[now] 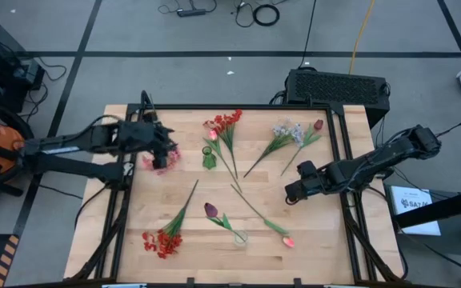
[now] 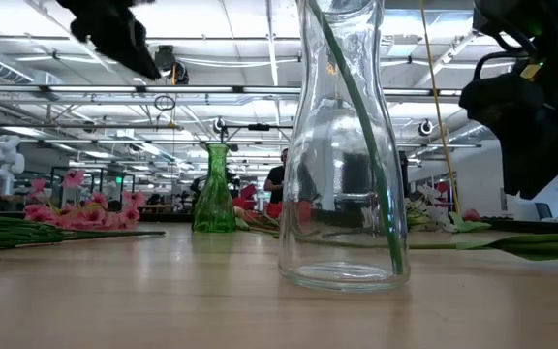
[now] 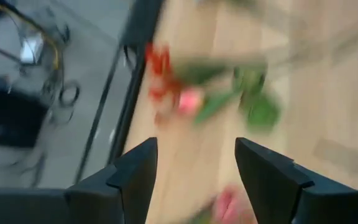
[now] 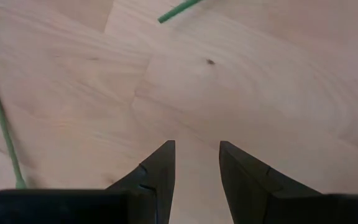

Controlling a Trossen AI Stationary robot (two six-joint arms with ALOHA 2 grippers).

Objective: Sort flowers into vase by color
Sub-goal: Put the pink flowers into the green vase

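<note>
The left jaws (image 1: 165, 146) hang released above the pink blossoms (image 1: 160, 158) near the desk's left edge, with nothing between the fingers (image 3: 135, 171); the left wrist view is smeared, so their exact height over the blooms is hard to tell. The right jaws (image 1: 292, 190) are also released and empty, hovering over bare wood on the right half of the desk (image 1: 318, 240), close to a green stem end (image 4: 179, 10).

Around them the flowers lie scattered: a red cluster (image 1: 224, 122) and a green vase (image 1: 209, 158) near the middle back, pale sprigs (image 1: 288, 130) and a small dark red bud (image 1: 318, 125) toward the back right, another red cluster (image 1: 161, 242) at the front left, a maroon tulip (image 1: 211, 210) whose stem runs into the clear vase (image 1: 239, 237), and a pink bud (image 1: 288, 240) at the front.

The risks, as I judge them: closing on the soft blossom heads instead of the thin stem could let the sprig slip or drag. The crossing stems in the middle may snag, so lifting one could pull a neighbour. A long stem swung low could tip the narrow green vase.
</note>
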